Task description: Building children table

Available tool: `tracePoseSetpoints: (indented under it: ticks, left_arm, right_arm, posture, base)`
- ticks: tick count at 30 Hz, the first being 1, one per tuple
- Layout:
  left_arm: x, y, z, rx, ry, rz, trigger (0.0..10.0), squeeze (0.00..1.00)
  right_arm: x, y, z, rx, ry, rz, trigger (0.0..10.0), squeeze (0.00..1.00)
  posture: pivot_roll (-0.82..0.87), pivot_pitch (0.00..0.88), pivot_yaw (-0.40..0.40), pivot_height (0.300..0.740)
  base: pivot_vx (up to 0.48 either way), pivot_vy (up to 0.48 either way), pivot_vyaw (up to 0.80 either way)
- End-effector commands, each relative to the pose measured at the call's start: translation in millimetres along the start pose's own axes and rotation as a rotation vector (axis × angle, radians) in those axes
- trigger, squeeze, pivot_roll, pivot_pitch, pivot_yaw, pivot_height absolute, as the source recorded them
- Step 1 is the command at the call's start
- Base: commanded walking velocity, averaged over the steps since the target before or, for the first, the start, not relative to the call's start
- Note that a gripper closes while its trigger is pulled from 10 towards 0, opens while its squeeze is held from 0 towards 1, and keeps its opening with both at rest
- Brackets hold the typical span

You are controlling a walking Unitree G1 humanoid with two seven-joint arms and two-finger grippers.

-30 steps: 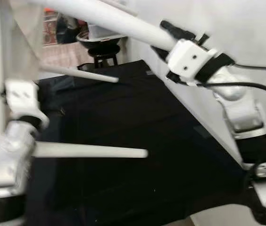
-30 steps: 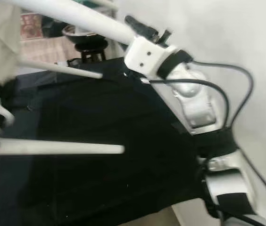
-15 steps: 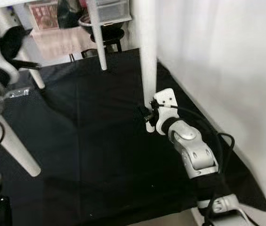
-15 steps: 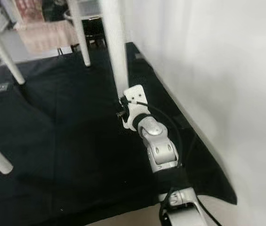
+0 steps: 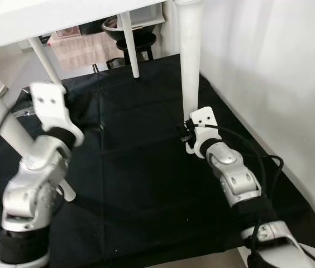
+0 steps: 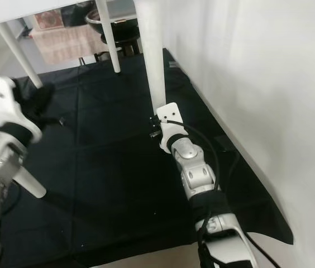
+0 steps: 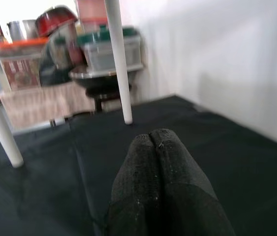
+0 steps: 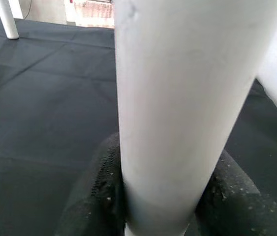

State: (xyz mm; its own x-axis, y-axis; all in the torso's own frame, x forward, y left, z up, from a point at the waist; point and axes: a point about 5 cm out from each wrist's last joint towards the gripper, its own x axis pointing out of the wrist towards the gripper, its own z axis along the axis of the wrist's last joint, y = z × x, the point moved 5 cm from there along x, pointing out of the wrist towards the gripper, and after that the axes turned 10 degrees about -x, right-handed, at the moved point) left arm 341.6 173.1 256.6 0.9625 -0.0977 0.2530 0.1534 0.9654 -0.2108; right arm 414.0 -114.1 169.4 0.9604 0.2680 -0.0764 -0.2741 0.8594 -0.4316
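The white children's table (image 5: 46, 22) stands upright on a black mat (image 5: 135, 167). My right gripper (image 5: 186, 134) is shut on the near right leg (image 5: 190, 67), low down by its foot. In the right wrist view that leg (image 8: 178, 98) sits between the black fingers (image 8: 99, 196). My left gripper (image 6: 41, 97) hangs in the air beside the near left leg (image 5: 4, 120), apart from it. Its fingers (image 7: 155, 142) are pressed together with nothing between them. Two far legs (image 5: 129, 47) (image 5: 46, 58) rest on the mat at the back.
A white wall (image 5: 269, 84) runs close along the right side of the mat. Behind the table stand a dark stool with a metal bowl (image 5: 135, 33), plastic containers (image 7: 111, 51) and a hanging cloth (image 5: 82, 50). The mat's front edge lies near my feet.
The table has swung from tipped over, legs pointing sideways, to standing on its legs. My right gripper kept hold of its leg. The left arm moved level to beside the near left leg.
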Motion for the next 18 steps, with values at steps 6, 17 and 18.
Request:
tracePoseSetpoints:
  ticks: [6,17,18]
  left_arm:
    - [-20.0,-23.1,-43.7,0.048,0.127,-0.092,10.0,1.00]
    - [-66.6,-27.9,-86.1,0.086,0.269,-0.124,10.0,1.00]
    - [-71.4,-25.8,-90.3,0.088,0.283,-0.112,10.0,1.00]
  right_arm:
    - [-19.4,-13.8,-3.1,0.128,-0.101,-0.033,10.0,1.00]
    - [-73.3,-5.9,-32.5,0.199,-0.142,0.134,10.0,1.00]
    - [-78.1,-3.0,-34.7,0.197,-0.140,0.151,10.0,1.00]
  posture:
    - [-0.03,0.070,0.131,0.740]
    - [-0.07,0.080,0.142,0.740]
    - [-0.07,0.080,0.142,0.740]
  base:
    - [0.000,0.000,0.00]
    - [0.000,0.000,0.00]
    - [0.000,0.000,0.00]
